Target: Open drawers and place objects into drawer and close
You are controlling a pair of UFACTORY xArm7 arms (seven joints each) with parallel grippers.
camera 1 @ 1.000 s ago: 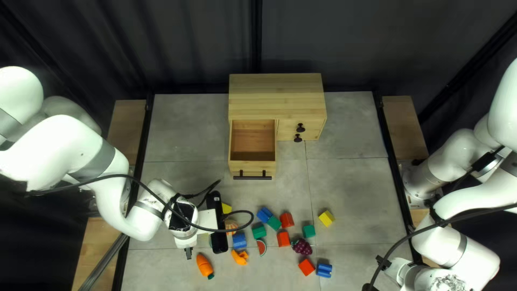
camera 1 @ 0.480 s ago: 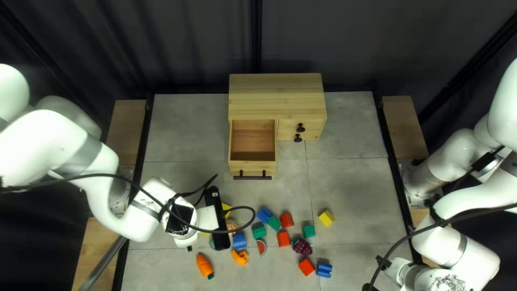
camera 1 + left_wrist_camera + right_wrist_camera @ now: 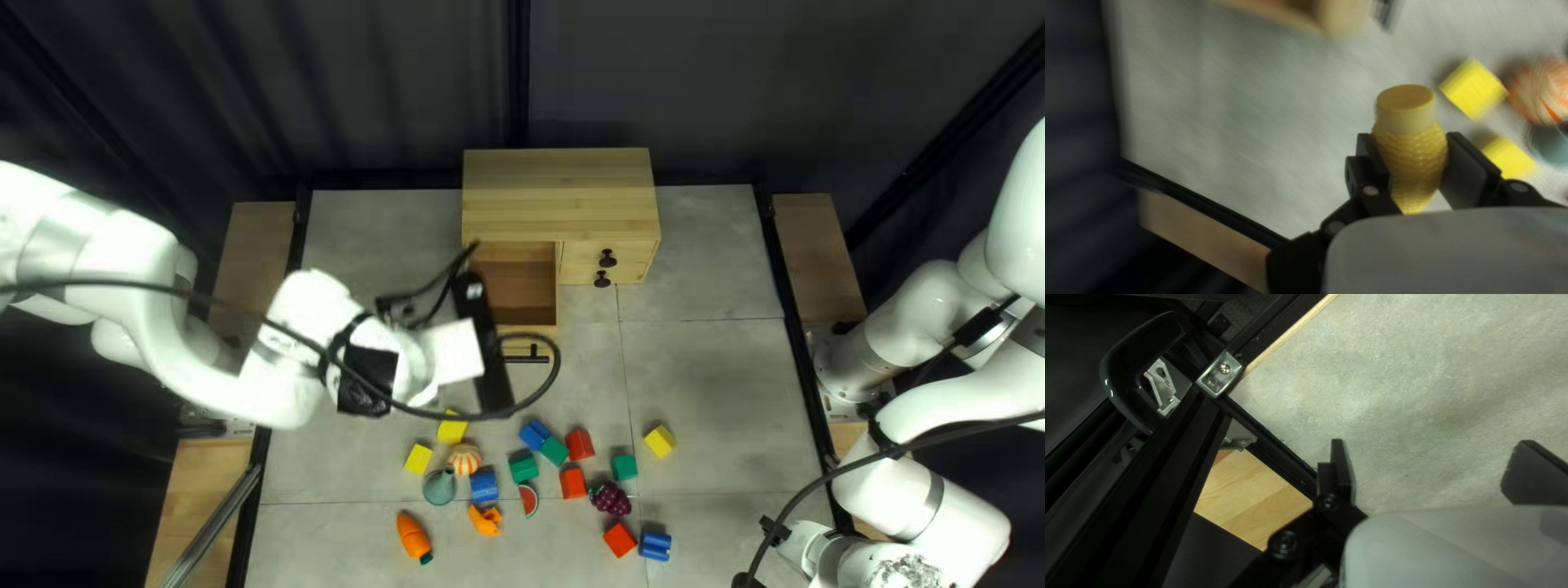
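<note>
In the top left view my left gripper, its fingers hidden, is over the left edge of the open drawer of the wooden cabinet. The left wrist view shows my left gripper shut on a yellow corn-like toy, whose flat pale end points ahead. A blurred corner of the drawer lies farther ahead. My right gripper stands open with nothing between its fingers, over bare grey tabletop; its fingers do not show from above.
Blocks, including a yellow one, lie on the near half of the table with a carrot, grapes, a striped ball-like toy and a teal toy. Small knobs mark the cabinet's right-hand drawers.
My left arm has swung from above the toys at the left toward the cabinet, uncovering yellow blocks and the teal toy. My right arm and the drawer have not moved.
</note>
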